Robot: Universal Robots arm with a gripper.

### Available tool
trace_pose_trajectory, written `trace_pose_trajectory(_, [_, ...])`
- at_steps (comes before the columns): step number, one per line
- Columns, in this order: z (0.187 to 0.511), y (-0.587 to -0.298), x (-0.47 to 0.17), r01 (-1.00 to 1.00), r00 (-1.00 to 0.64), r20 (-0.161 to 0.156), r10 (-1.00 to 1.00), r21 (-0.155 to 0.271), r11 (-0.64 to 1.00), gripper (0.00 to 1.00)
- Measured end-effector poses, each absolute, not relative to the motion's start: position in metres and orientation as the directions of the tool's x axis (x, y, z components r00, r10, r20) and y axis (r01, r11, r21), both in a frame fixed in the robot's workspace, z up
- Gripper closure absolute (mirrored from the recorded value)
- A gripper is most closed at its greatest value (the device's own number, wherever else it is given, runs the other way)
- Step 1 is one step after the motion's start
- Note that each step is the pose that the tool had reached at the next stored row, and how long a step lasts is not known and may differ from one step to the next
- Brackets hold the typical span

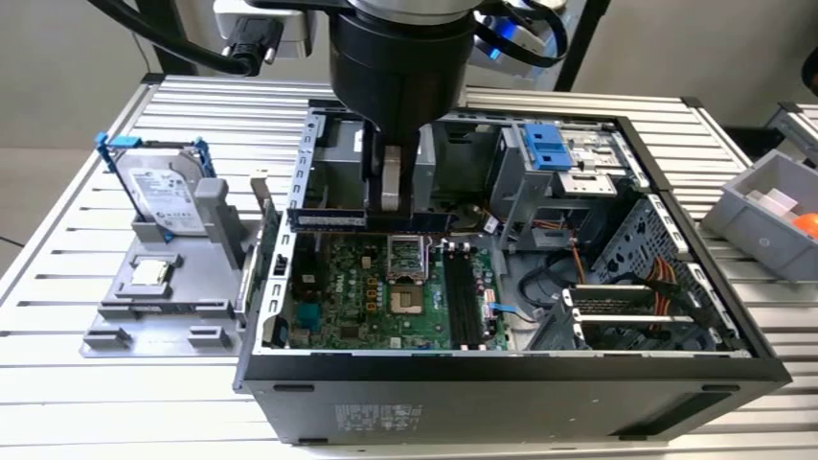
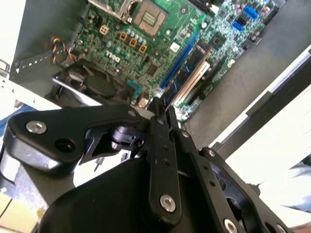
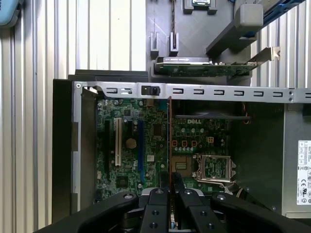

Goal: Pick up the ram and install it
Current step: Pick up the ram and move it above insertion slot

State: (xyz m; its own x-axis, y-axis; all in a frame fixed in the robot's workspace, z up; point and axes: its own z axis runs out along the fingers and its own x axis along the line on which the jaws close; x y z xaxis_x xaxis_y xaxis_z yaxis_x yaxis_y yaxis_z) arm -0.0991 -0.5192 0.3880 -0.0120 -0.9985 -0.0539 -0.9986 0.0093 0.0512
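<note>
The ram [image 1: 335,218], a long dark stick, hangs level above the motherboard [image 1: 364,287] inside the open computer case [image 1: 511,379]. My gripper [image 1: 397,211] is shut on it from above, near its middle. In the first wrist view the ram [image 3: 169,136] shows edge-on as a thin line running out from the gripper [image 3: 169,187] across the board. The second wrist view has the ram [image 2: 192,65] reaching out from the gripper [image 2: 160,109] over the expansion slots. The black memory slots [image 1: 461,292] lie toward the exterior view's right of the processor socket [image 1: 406,295], apart from the ram.
A silver hard drive [image 1: 167,196] in a blue-handled frame stands on a grey fixture [image 1: 128,331] at the exterior view's left, with a small square chip [image 1: 149,271] beside it. A drive cage with a blue latch [image 1: 553,144] and cables [image 1: 639,287] crowd the case's right side. A grey bin [image 1: 754,206] sits far right.
</note>
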Motion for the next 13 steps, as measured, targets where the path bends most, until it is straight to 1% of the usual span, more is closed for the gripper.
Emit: trace_pose_trajectory(13, [0.3878, -0.5191, -0.0934, -0.999, -0.012, -0.054, -0.998, 0.051, 0.009, 1.0])
